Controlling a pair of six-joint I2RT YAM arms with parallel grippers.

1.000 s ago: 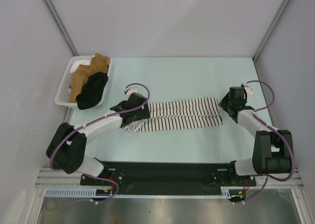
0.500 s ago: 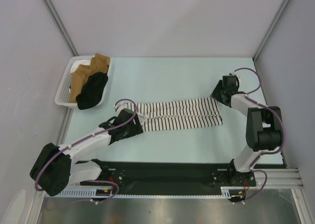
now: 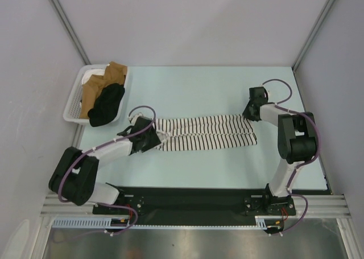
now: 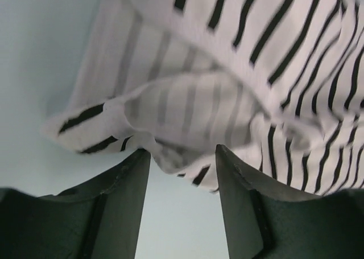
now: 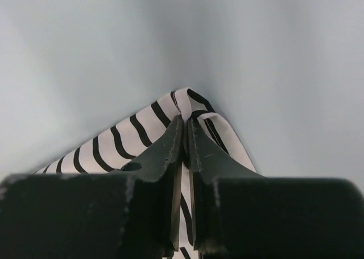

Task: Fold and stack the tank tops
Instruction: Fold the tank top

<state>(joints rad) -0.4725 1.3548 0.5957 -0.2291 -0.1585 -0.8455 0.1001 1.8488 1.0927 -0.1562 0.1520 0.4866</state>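
The striped tank top [image 3: 207, 132] lies as a long folded band across the middle of the table. My left gripper [image 3: 149, 138] is at its left end. In the left wrist view this gripper [image 4: 183, 156] is open, its jaws apart, with the bunched striped hem [image 4: 187, 99] just at the fingertips. My right gripper [image 3: 248, 114] is at the band's far right corner. The right wrist view shows it [image 5: 185, 122] shut on that corner of striped cloth [image 5: 131, 139]. The black tank top [image 3: 107, 104] lies bunched in the basket.
A white basket [image 3: 74, 108] stands at the far left of the table and also holds brown cloth [image 3: 96, 88]. Grey walls close in both sides and the back. The arm bases sit on a black plate [image 3: 193, 201] at the near edge.
My right gripper moved back and left to the band's far corner and shut on it. My left gripper drew back to the left end and its jaws narrowed.
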